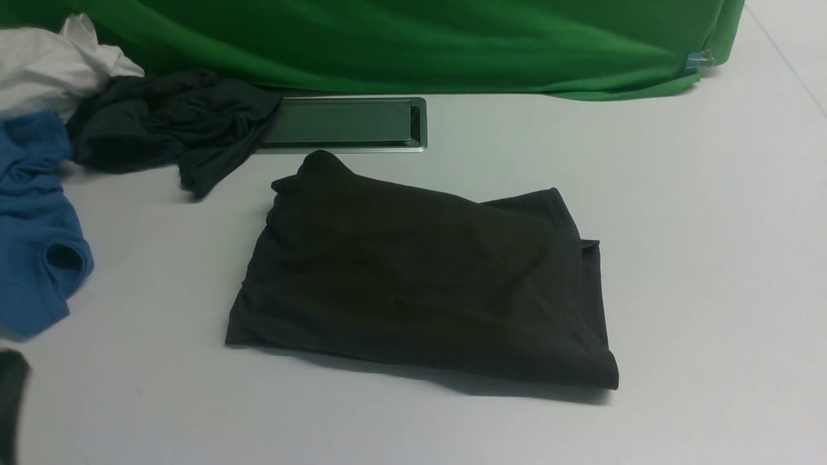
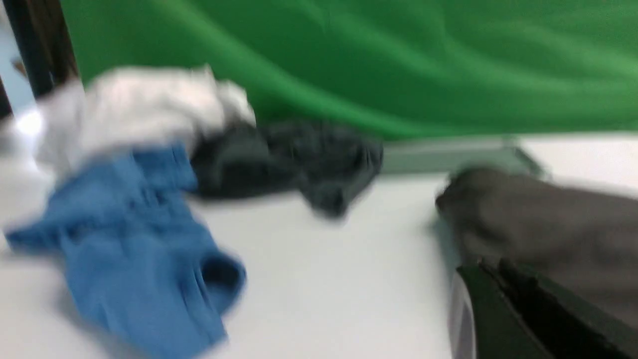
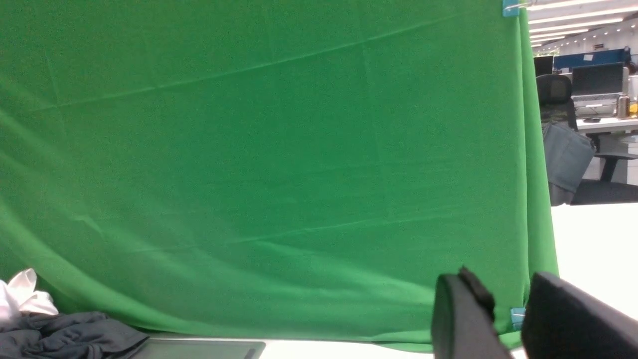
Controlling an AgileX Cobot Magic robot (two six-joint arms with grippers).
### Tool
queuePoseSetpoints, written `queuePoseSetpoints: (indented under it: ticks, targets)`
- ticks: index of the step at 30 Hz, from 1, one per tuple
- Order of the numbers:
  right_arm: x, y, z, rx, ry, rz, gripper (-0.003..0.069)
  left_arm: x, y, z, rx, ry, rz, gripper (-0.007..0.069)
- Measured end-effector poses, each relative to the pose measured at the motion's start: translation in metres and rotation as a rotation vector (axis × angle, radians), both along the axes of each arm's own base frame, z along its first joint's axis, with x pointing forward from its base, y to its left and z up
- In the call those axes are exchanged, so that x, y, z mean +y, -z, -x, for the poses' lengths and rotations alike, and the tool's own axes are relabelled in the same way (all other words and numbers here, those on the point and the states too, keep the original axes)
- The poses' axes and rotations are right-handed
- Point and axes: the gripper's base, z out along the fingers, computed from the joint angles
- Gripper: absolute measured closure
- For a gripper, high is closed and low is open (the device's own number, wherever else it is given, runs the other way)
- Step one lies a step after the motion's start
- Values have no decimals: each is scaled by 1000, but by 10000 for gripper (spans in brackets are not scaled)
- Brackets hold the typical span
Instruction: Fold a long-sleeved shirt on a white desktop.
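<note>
Four garments lie on the white counter (image 1: 711,226). At its left edge sit one blue garment (image 1: 32,226) and, behind it, one white garment (image 1: 45,64). One dark grey garment (image 1: 174,123) lies beside them, overlapping the grey hatch (image 1: 342,123) near the far edge. The long-sleeved shirt (image 1: 420,284) lies folded mid-counter, just in front of the hatch. One green backdrop (image 1: 420,39) lines the far edge. The left tool (image 2: 503,279) is clenched, empty; the right tool (image 3: 513,311) shows its jaws apart, gripping nothing.
</note>
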Motion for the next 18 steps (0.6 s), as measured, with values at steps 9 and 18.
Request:
queuePoseSetpoints:
  ticks: [9, 18]
  targets:
    - [0, 0, 0, 2, -1, 1, 452, -6, 14, 0, 67, 99, 42, 584]
    - [0, 0, 0, 2, -1, 1, 433, -5, 14, 0, 58, 69, 43, 584]
